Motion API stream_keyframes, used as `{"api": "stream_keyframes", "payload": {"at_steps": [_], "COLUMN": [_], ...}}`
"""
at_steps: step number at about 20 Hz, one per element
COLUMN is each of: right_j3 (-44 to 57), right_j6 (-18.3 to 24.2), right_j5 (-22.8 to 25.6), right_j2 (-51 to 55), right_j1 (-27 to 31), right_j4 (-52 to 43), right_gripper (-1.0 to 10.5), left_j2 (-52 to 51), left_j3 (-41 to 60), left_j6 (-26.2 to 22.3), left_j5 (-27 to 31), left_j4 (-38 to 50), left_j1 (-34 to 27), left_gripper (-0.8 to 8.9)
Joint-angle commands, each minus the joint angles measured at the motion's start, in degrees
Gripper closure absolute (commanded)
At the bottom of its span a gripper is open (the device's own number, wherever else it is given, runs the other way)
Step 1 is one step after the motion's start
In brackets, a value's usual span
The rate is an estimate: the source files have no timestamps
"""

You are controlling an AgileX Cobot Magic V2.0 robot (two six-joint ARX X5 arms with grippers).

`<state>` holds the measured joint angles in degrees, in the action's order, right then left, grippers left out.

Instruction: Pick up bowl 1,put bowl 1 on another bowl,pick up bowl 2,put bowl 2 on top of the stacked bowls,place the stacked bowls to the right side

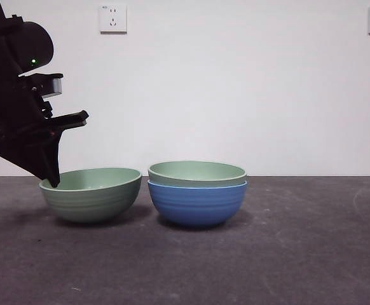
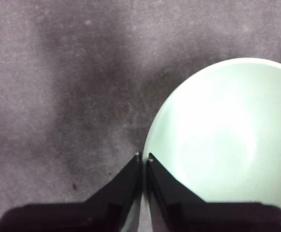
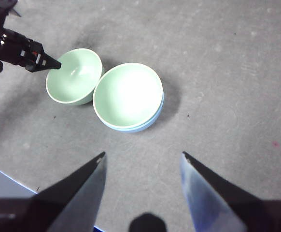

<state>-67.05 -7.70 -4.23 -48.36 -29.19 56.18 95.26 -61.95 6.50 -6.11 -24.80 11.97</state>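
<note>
Nearest the front camera stand three round ribbed bowls on the dark grey worktop, all upright with their mouths facing up; being round, none has a long axis to speak of. Two are pale green and one is blue. One pale green bowl, bowl 2, stands alone on the left side of the front view, just beside the other two and apparently not touching them. The blue bowl sits to its right with the other pale green bowl, bowl 1, nested inside it, so that only the green rim and a narrow band of its wall show above the blue rim. From the right wrist camera the nested pair reads as a green inside with a thin blue edge beneath it, and the lone green bowl lies beside it. The left gripper comes in from the upper left of the front view, tilted downward, with its tips at the outer rim of bowl 2 on the side away from the stack; its two jaws straddle the rim, one inside and one outside, drawn close together upon it. The right gripper hangs high above the worktop, well apart from the bowls, its jaws part open. Two white wall sockets show on the pale wall behind.
</note>
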Motion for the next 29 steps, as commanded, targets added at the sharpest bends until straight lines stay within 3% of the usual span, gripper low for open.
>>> {"api": "stream_keyframes", "payload": {"at_steps": [1,6,9,12,19,29], "right_j3": [0.2,0.2,0.2,0.2,0.2,0.2], "right_j6": [0.3,0.3,0.3,0.3,0.3,0.3], "right_j5": [0.3,0.3,0.3,0.3,0.2,0.2], "right_j2": [0.0,0.0,0.0,0.0,0.0,0.2], "right_j1": [0.0,0.0,0.0,0.0,0.0,-0.1], "right_j4": [0.1,0.1,0.1,0.1,1.4,3.5], "right_gripper": [6.9,6.9,6.9,6.9,6.9,6.9], "left_j2": [-0.4,-5.6,-5.9,-5.7,2.8,11.9], "left_j3": [-0.6,-7.5,-15.3,-18.7,-19.2,-19.2], "left_j6": [0.0,-0.6,-1.0,-0.9,0.1,2.0], "left_j5": [0.2,-0.4,-1.9,-1.5,0.6,1.2], "left_j4": [0.3,-4.7,-11.0,-10.8,-6.1,-6.6], "left_j1": [-0.1,1.8,5.4,10.4,18.1,18.9], "left_gripper": [8.22,8.22,8.22,8.22,8.21,7.99]}}
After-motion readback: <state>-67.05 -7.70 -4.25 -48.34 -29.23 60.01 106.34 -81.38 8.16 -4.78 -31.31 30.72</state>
